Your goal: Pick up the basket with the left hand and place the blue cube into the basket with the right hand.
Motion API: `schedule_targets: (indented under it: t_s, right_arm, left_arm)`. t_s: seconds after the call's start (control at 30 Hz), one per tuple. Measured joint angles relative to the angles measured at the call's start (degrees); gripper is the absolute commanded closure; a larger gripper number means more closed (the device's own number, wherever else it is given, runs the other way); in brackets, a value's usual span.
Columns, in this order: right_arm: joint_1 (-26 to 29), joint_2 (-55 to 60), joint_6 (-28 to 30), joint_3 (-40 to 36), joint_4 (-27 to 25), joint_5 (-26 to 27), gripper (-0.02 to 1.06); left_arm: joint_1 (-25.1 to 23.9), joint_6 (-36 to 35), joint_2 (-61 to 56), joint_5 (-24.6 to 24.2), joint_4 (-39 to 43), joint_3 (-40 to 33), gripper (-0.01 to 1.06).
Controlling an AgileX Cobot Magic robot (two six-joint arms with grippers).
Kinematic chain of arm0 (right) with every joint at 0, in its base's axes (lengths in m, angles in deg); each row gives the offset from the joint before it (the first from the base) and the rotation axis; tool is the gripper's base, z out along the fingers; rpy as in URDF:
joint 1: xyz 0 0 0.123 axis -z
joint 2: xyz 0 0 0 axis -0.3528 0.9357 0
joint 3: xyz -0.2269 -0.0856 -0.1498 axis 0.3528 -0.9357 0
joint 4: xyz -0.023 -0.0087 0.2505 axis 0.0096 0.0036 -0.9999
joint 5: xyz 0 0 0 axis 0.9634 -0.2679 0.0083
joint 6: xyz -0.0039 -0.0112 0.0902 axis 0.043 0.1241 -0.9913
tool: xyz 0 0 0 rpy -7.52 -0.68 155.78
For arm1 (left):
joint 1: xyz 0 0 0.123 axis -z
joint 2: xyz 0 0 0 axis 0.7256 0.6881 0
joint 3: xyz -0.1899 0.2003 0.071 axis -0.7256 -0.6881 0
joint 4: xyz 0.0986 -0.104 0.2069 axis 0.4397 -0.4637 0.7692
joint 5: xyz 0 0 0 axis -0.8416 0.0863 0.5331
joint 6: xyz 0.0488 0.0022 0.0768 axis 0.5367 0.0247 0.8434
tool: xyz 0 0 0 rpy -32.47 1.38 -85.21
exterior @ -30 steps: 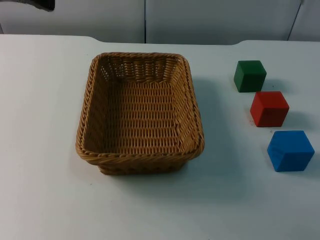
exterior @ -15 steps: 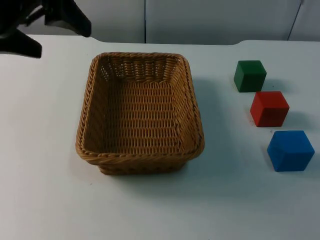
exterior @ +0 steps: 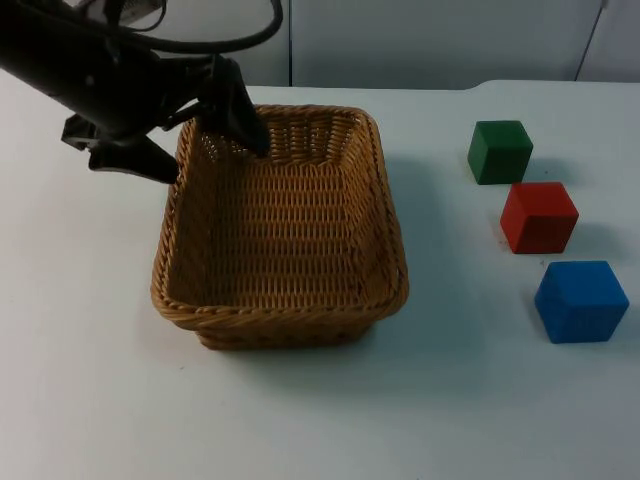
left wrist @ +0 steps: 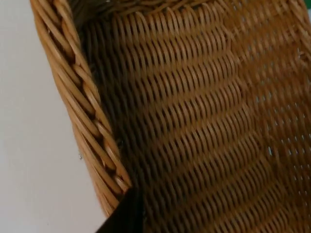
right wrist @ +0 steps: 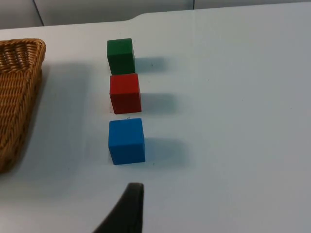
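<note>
Left gripper [exterior: 210,150] hangs at the basket's [exterior: 280,225] far-left corner, fingers spread, one black finger [exterior: 240,120] inside the wicker wall and the other outside it over the table [exterior: 80,380]. From my station I see the left arm reaching in low from the far left, its body covering part of the basket's far rim. In the left wrist view the woven rim [left wrist: 82,97] runs past a dark fingertip [left wrist: 127,216], with the basket floor beyond; I cannot tell whether any finger touches the weave. Right arm waits off the table's near scene; in its wrist view a fingertip [right wrist: 127,206] stands before the blue cube [right wrist: 126,141], and I cannot tell how its fingers stand. Blue cube [exterior: 580,300] sits nearest on the right, well apart from the basket, then the red cube [exterior: 538,216], then the green cube [exterior: 499,151]. No writing is legible.
</note>
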Motion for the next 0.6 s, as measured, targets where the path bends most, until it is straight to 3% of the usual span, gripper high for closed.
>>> schedule_targets:
  t_s: [0.6]
  right_arm:
    - [0.0, 0.0, -0.12, 0.0, 0.0, 0.0, 0.0]
  left_arm:
    - [0.0, -1.28, 2.72, -0.29, 2.22, 4.76, 0.01]
